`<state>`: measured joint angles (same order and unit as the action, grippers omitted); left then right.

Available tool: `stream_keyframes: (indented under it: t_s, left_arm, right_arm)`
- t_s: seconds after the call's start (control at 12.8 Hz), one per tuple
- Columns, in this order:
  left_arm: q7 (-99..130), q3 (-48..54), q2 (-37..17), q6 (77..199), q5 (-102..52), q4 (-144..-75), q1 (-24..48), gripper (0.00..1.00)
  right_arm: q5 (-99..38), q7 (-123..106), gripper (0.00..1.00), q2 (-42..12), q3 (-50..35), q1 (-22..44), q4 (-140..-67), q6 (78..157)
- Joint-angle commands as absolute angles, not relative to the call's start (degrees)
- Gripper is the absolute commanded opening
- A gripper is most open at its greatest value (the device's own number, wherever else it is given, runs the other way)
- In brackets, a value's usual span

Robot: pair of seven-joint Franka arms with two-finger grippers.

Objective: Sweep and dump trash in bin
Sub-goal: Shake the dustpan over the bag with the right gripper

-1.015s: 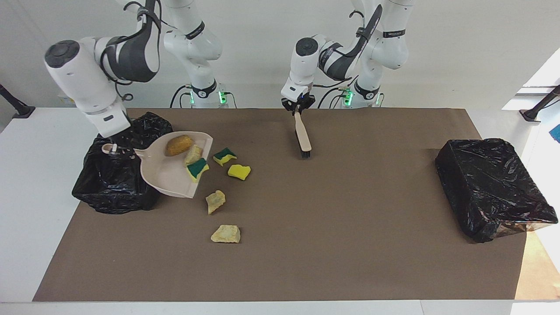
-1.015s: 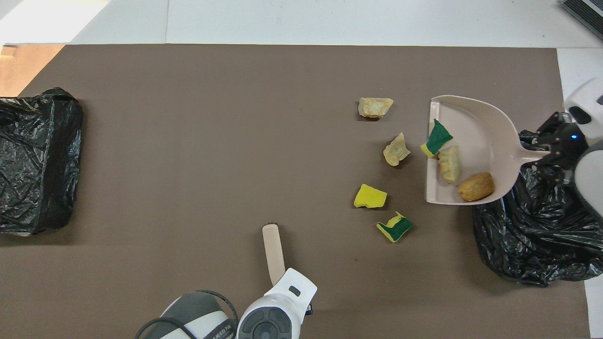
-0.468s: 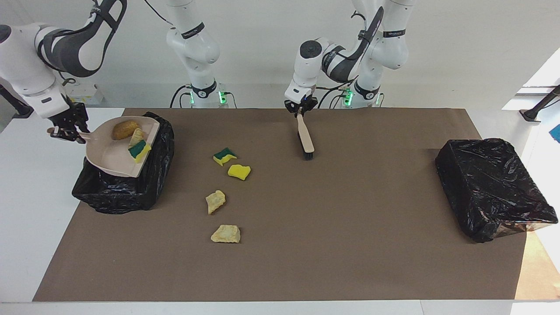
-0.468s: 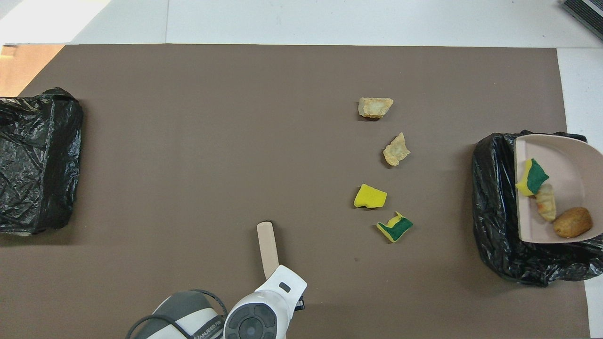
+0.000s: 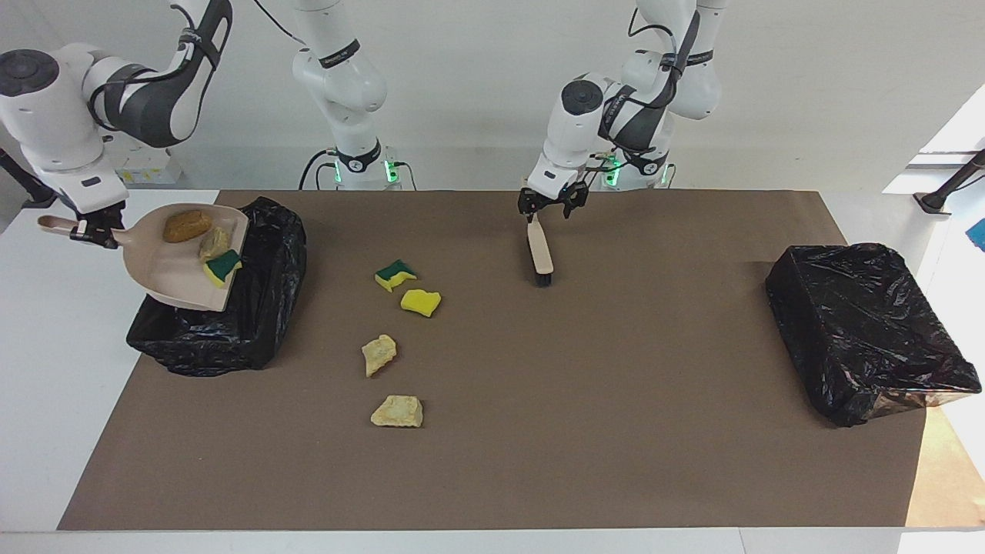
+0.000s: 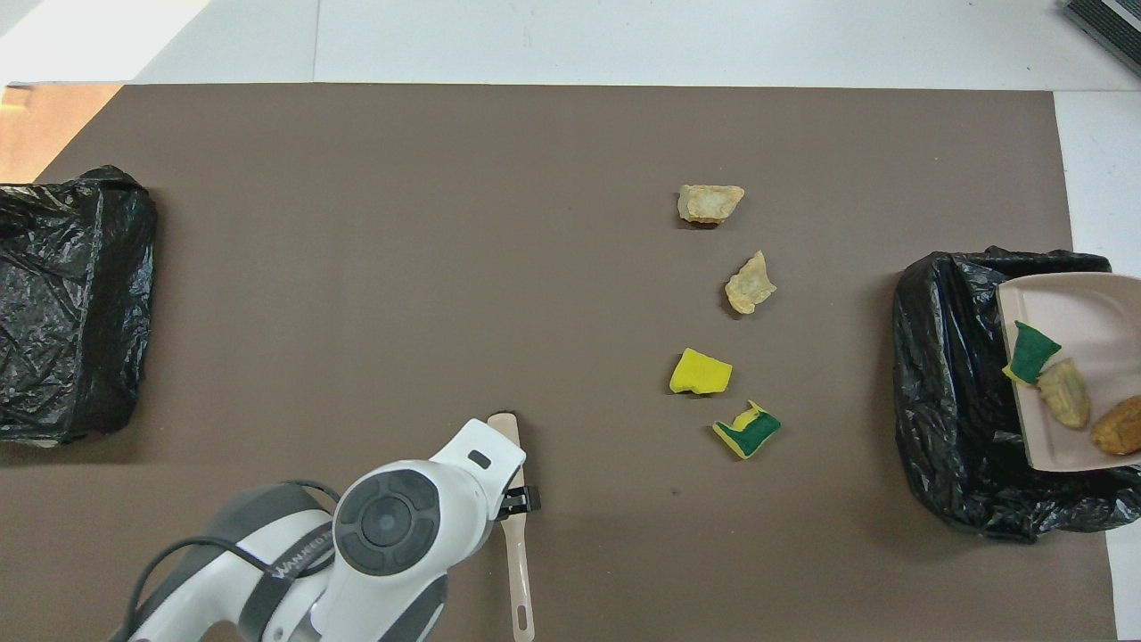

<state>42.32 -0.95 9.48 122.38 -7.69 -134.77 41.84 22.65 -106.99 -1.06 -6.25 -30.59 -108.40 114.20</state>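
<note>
My right gripper [image 5: 91, 229] grips the dustpan [image 5: 188, 261] over the bin [image 5: 223, 323]; my left gripper [image 5: 551, 204] spreads wide above the brush [image 5: 540, 250].

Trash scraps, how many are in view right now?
7: three in the dustpan over the bin, none visibly hidden; four on the mat: trash.

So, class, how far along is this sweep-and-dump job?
Done: three scraps sit in the dustpan. In hand: right end effector holds it over the bin, not yet dumped. Remaining: four scraps on the table; brush lies under the open left end effector.
</note>
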Motion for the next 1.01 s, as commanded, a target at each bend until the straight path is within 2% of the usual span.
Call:
stream_keyframes:
  t_s: [0.0,0.16,0.39,0.62,0.94]
  left_arm:
    - [35.18,-0.53,4.59,116.02,-5.54,-125.01,35.27,1.0]
    - [32.89,-0.53,0.81,115.75,-1.17,-119.56,30.7,1.0]
    - [25.17,-0.79,-2.63,114.26,-0.09,-113.75,24.55,1.0]
    - [13.84,-0.97,-1.94,110.67,-0.18,-110.67,16.99,1.0]
    - [0.1,-1.05,-0.8,103.99,-0.62,-105.65,8.81,1.0]
  right_arm:
    - [29.68,-99.0,0.0,3.5,-6.5,-28.76,-114.68,116.01]
    - [35.13,-90.92,0.0,5.97,-6.68,-27.43,-118.55,116.02]
    - [41.47,-83.43,0.0,7.2,-6.59,-23.21,-120.23,115.32]
    - [46.3,-77.1,0.0,9.4,-6.59,-20.4,-122.6,112.6]
    - [49.83,-76.81,0.0,9.67,-6.5,-20.04,-121.91,111.71]
